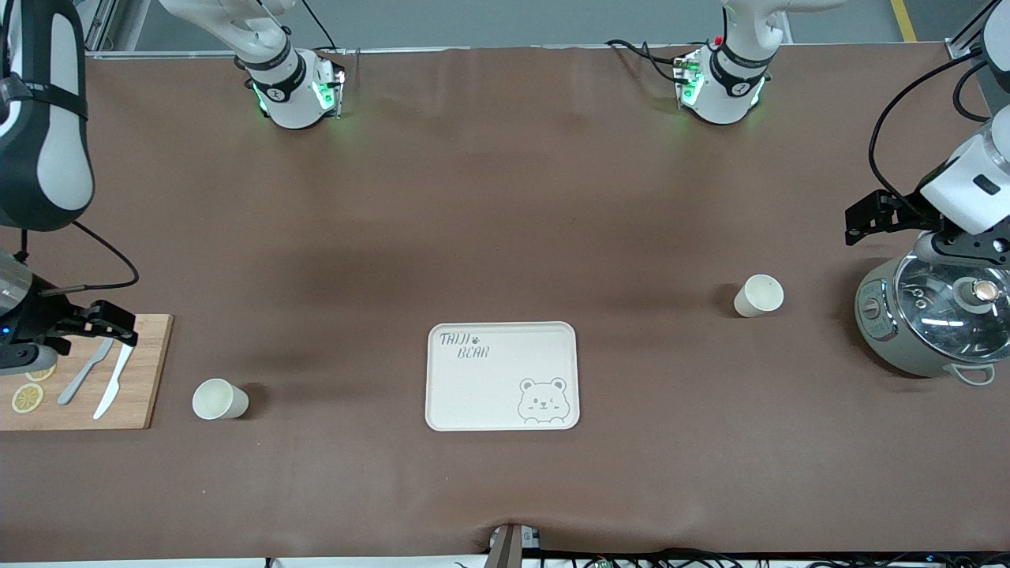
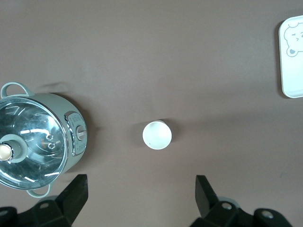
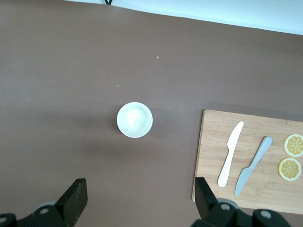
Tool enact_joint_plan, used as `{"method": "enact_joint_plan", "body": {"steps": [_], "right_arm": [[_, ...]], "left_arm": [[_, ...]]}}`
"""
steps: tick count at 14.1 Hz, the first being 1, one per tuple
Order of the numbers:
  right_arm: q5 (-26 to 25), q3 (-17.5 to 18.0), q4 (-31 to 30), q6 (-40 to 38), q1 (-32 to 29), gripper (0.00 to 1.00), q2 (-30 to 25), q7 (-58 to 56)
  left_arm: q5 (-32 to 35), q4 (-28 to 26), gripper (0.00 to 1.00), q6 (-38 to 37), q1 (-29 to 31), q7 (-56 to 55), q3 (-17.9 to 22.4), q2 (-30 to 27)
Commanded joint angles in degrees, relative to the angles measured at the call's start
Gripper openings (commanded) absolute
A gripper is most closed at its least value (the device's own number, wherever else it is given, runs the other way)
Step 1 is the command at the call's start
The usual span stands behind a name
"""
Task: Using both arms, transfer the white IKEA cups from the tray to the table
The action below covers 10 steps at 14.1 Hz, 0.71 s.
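Two cream-white cups stand upright on the brown table. One cup (image 1: 219, 399) is toward the right arm's end, beside the wooden board; it also shows in the right wrist view (image 3: 135, 119). The other cup (image 1: 759, 296) is toward the left arm's end, beside the pot; it also shows in the left wrist view (image 2: 156, 135). My right gripper (image 1: 106, 323) hangs over the board's edge, open and empty (image 3: 139, 198). My left gripper (image 1: 868, 217) hangs over the table beside the pot, open and empty (image 2: 140, 194). Both are well above the cups.
A bear-printed tray (image 1: 503, 418) lies in the middle, nearer the front camera. A grey-green pot with glass lid (image 1: 935, 315) stands at the left arm's end. A wooden board (image 1: 146, 371) holds two knives (image 1: 110, 383) and lemon slices (image 1: 26, 398).
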Motion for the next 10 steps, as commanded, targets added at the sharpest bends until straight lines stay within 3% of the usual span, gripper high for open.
{"method": "enact_joint_plan", "body": {"steps": [1, 10], "right_arm": [[-1.06, 0.59, -4.17, 1.42, -0.5, 1.0, -3.18, -0.88], [-0.97, 0.59, -4.34, 1.42, -0.06, 1.0, -2.65, -0.17]], "left_arm": [[0.88, 0.24, 1.0, -0.37, 0.53, -0.66, -0.8, -0.1], [0.97, 0.15, 1.0, -0.37, 0.36, -1.01, -0.8, -0.1]]}}
